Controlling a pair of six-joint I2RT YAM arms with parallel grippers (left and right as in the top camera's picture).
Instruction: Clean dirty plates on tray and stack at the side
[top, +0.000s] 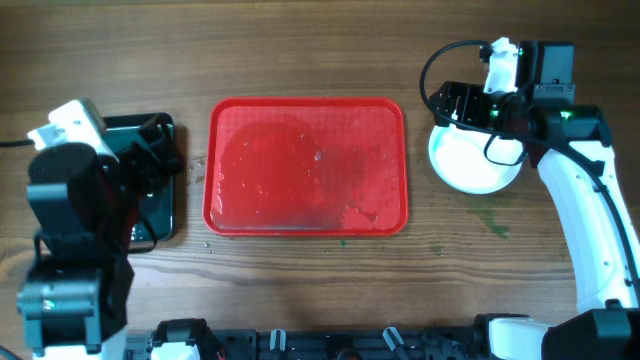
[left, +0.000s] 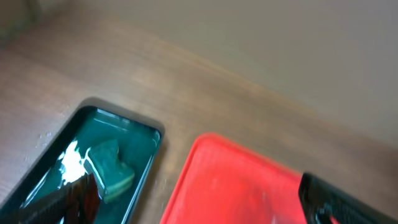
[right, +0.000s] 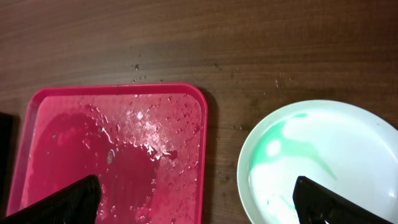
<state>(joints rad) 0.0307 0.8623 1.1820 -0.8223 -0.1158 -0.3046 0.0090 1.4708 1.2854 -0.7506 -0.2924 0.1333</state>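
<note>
The red tray (top: 306, 165) lies mid-table, wet, with no plate on it; it also shows in the left wrist view (left: 236, 186) and the right wrist view (right: 112, 155). A white plate (top: 470, 165) sits on the wood to the tray's right. In the right wrist view the plate (right: 323, 155) carries teal-green smears. I cannot tell whether other plates lie under it. My right gripper (right: 199, 208) is open and empty, above the gap between tray and plate; from overhead the right gripper (top: 452, 105) is over the plate's far edge. My left gripper (left: 205, 205) is open and empty.
A black tray (top: 155, 215) holding teal liquid sits at the far left under my left arm (top: 70, 180). In the left wrist view a green sponge (left: 112, 165) lies in the black tray (left: 37, 180). Water droplets and green specks dot the wood near the red tray.
</note>
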